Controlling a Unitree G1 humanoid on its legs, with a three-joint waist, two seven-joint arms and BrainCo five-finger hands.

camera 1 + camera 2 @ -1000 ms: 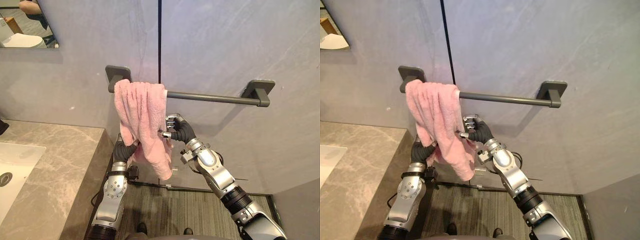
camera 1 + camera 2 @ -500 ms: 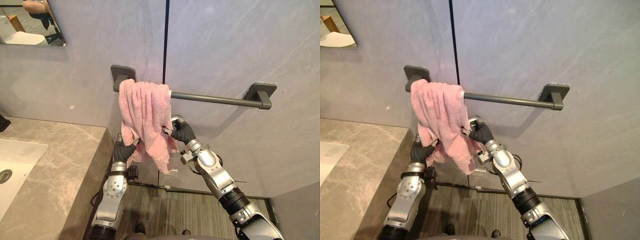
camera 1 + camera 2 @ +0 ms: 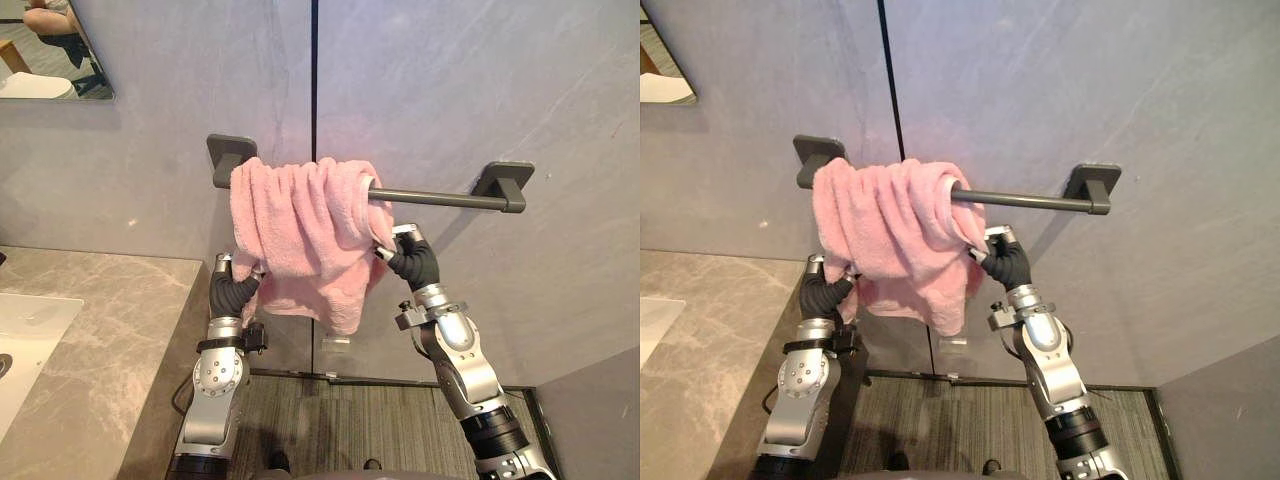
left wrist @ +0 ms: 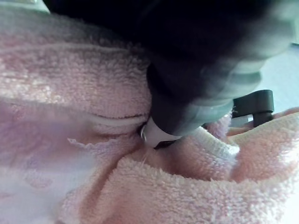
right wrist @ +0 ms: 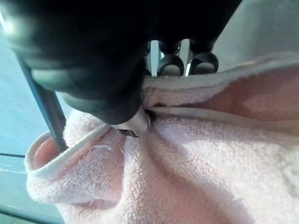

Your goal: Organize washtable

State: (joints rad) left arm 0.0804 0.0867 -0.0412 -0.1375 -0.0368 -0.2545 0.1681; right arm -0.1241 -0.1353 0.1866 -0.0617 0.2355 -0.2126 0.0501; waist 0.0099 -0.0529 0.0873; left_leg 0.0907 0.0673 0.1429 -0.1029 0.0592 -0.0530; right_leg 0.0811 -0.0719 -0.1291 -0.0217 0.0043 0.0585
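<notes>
Bunched at the left end of the bar, the towel is being pinched at its sides by the left hand and right hand; spreading seems outstanding.

pink towel, bunched, draped over rail

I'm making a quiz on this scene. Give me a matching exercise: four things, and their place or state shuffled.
1 pink towel
2 towel bar
3 left hand
4 right hand

a pinches the towel's right edge
b fixed to the grey wall
c draped over the bar
d pinches the towel's left edge

Pairs: 1-c, 2-b, 3-d, 4-a
</notes>
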